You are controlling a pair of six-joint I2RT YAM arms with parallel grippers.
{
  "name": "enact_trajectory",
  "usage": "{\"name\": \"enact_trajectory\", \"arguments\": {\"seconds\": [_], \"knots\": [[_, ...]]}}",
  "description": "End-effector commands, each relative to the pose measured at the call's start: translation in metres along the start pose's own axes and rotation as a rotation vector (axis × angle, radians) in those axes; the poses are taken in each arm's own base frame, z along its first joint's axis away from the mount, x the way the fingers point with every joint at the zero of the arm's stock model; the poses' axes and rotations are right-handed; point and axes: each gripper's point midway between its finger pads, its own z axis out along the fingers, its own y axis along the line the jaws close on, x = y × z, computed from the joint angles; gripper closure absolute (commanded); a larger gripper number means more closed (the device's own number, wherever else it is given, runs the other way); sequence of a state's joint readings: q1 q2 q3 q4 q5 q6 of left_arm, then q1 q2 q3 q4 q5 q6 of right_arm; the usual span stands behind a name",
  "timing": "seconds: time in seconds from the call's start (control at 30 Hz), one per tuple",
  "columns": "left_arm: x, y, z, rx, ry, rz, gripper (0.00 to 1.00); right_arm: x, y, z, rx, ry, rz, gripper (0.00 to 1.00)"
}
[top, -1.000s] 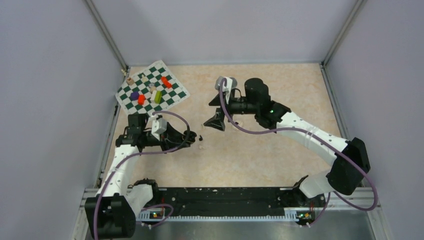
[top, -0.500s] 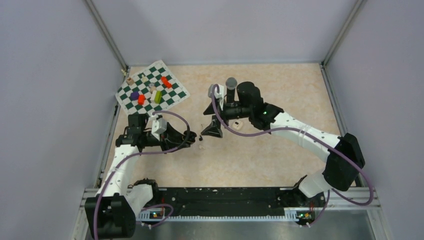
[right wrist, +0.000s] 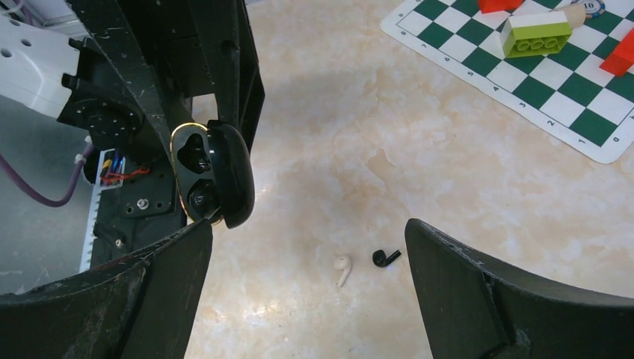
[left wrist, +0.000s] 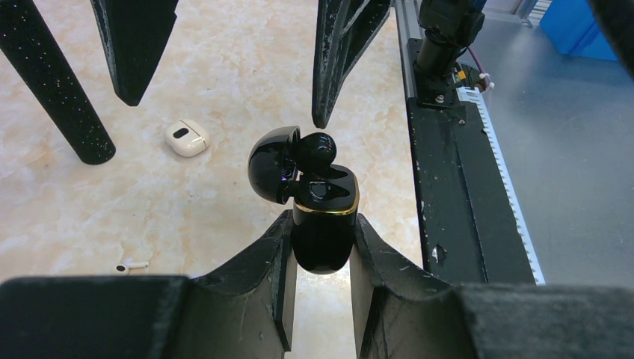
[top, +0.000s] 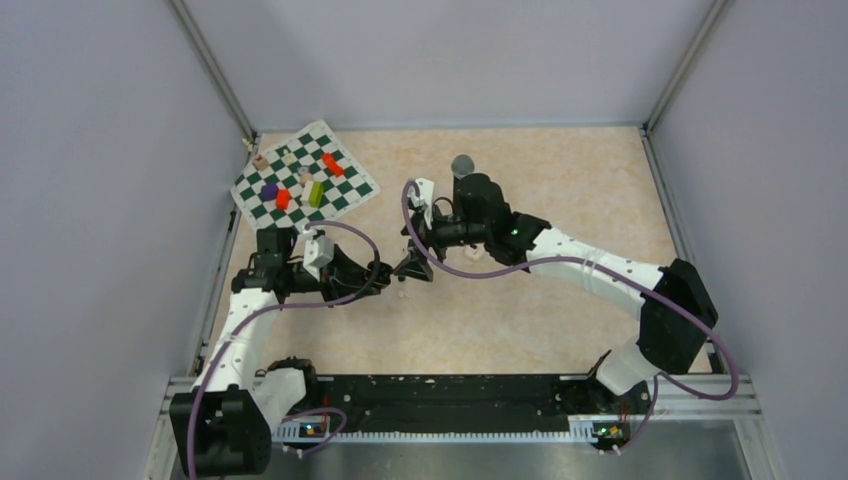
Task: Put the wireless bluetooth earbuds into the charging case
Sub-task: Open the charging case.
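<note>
Beige tabletop (top: 520, 310): your left gripper (left wrist: 320, 224) clamps the open black case (left wrist: 321, 217), black bud (left wrist: 315, 147) perched in it. Your right gripper (right wrist: 308, 230), jaws spread, has slid left to it; white bud (right wrist: 342, 268) and second black bud (right wrist: 385, 258) lie loose.

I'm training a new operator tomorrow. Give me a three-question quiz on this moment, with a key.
1. True or false: the left gripper is shut on the black charging case.
2. The lid of that case is: A) open B) closed C) detached.
3. In the right wrist view, how many loose earbuds show between the fingers of the open right gripper?

Key: 1 true. 2 A. 3 two: a white earbud and a black earbud.
</note>
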State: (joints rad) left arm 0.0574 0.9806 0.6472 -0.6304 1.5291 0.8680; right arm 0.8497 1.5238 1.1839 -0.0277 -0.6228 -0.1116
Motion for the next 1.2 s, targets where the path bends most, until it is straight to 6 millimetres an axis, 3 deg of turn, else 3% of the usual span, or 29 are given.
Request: {"name": "enact_trajectory", "arguments": {"seconds": [0.0,0.9,1.03,1.17], "knots": [[-0.017,-0.004,0.001,0.044,-0.058,0.041,1.00,-0.015,-0.003,0.008,0.032,-0.044,-0.046,0.01],[-0.018,-0.006,0.002,0.056,-0.070,0.025,1.00,-0.015,0.006,0.018,0.011,-0.042,-0.073,0.01],[-0.018,-0.005,0.002,0.053,-0.066,0.030,1.00,-0.029,0.013,0.009,-0.003,-0.057,-0.094,0.01],[-0.018,-0.004,0.002,0.054,-0.068,0.028,1.00,-0.053,0.024,-0.012,-0.039,-0.090,-0.115,0.01]]}}
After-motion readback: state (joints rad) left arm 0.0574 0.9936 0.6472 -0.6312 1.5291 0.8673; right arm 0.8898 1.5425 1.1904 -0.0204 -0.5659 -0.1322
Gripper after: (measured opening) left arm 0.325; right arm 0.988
